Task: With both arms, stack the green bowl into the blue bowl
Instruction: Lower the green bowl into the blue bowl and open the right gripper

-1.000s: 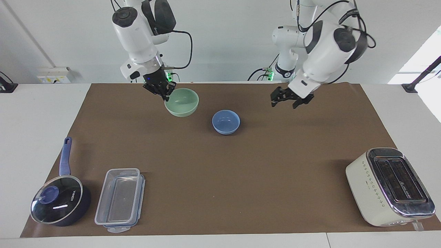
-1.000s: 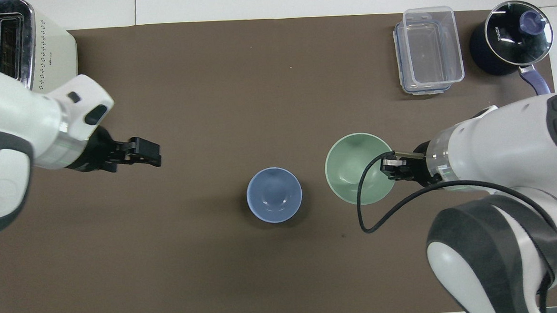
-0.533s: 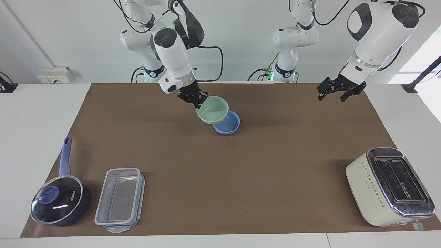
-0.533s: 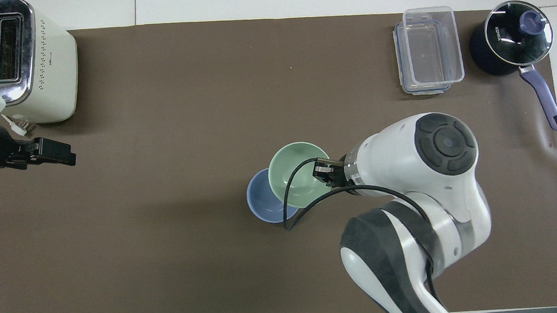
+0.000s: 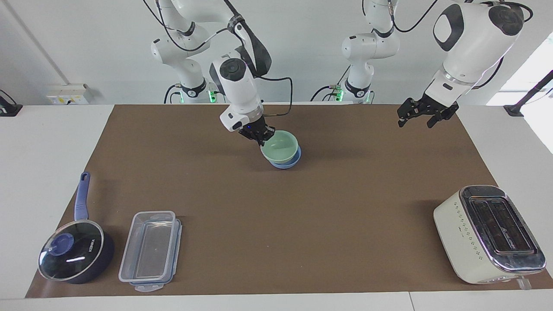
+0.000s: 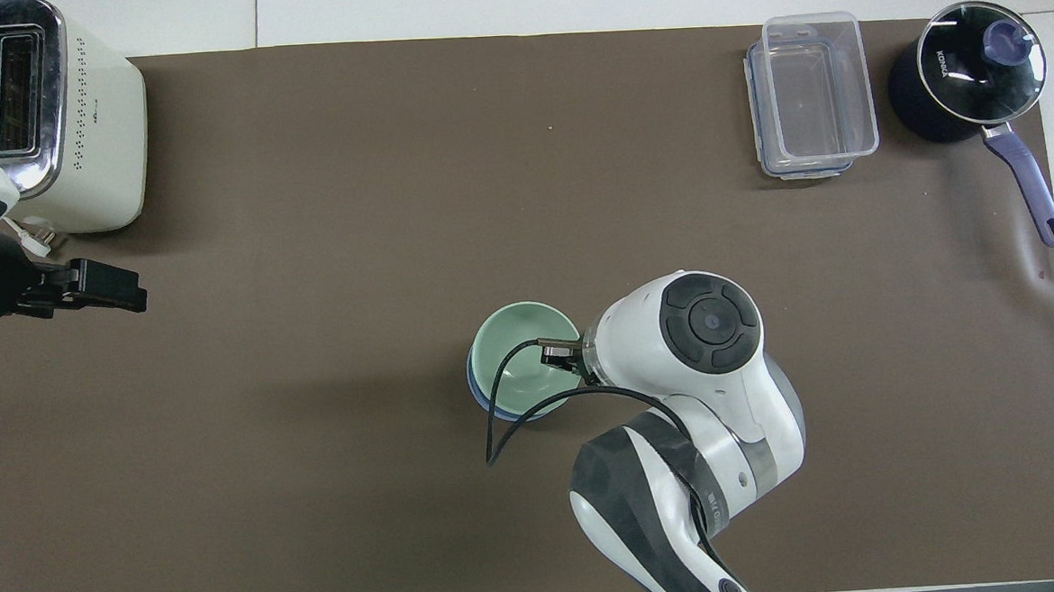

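Green bowl (image 5: 280, 146) held just over blue bowl (image 5: 286, 163), mid-surface, nearer the robots than the rest of the clutter. Only a thin blue crescent showing under the green rim in the overhead view (image 6: 520, 414). Looks very nearly nested; not yet seated, still a touch above.

Right claw (image 5: 262, 137) pinched on the green bowl's rim at the side toward the right arm's end, one finger inside the bowl, one outside. Not released yet.

Left claw (image 5: 422, 113) up in the air over the surface (image 5: 302, 224) edge at the left arm's end, fingers spread wide, holding nothing. Waiting.

Handling guess: both bowls small, rigid, smooth, probably light; plastic or ceramic, cannot tell. Glossy wall likely slippery, so rim pinch the sensible hold, wall between the fingers, as gripped now. Similar bowl sizes mean a shallow nest; green bowl likely to ride high and rock if let go off-centre. Rim held on one side only, so tilt a risk on release. Blue bowl free on the surface and light, so likely to slide if nudged sideways.

Elsewhere: toaster (image 5: 488, 233) at the left arm's end, farther from the robots; clear container (image 5: 150, 250) and lidded saucepan (image 5: 75, 255) at the right arm's end, farther from the robots. All well apart from the bowls.
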Tool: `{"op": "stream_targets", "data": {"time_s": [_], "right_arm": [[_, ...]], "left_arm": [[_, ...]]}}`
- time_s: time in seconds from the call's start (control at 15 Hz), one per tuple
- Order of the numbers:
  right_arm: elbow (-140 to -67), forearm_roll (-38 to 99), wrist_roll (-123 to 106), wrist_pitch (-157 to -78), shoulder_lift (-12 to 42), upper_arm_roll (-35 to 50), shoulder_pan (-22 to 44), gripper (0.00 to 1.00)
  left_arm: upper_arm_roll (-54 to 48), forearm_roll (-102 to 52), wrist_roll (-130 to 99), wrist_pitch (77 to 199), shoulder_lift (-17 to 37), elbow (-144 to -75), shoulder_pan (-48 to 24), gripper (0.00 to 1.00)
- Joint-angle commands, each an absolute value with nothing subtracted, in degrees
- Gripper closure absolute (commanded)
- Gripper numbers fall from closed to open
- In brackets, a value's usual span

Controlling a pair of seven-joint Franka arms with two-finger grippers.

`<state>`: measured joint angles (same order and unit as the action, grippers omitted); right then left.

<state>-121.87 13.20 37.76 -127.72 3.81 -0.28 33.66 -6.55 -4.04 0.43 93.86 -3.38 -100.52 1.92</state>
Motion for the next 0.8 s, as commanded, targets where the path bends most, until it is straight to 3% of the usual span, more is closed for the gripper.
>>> {"op": "stream_targets", "data": {"time_s": [0.0, 0.33, 0.73], "right_arm": [[-123.2, 14.5, 37.8, -129.3, 3.0, -0.5, 34.5, 1.0], [-125.0, 14.5, 36.0, -130.9, 2.6, -0.5, 34.5, 1.0], [-126.2, 14.5, 35.2, -133.9, 3.1, -0.5, 34.6, 1.0]], "left_arm": [[-6.8, -2.5, -0.1, 91.6, -2.7, -97.2, 1.8, 0.0], [-4.1, 3.3, -0.1, 78.9, 0.0, -86.8, -4.1, 0.0], [-4.0, 0.9, -0.1, 81.7, -1.7, -89.8, -3.5, 0.0]]}}
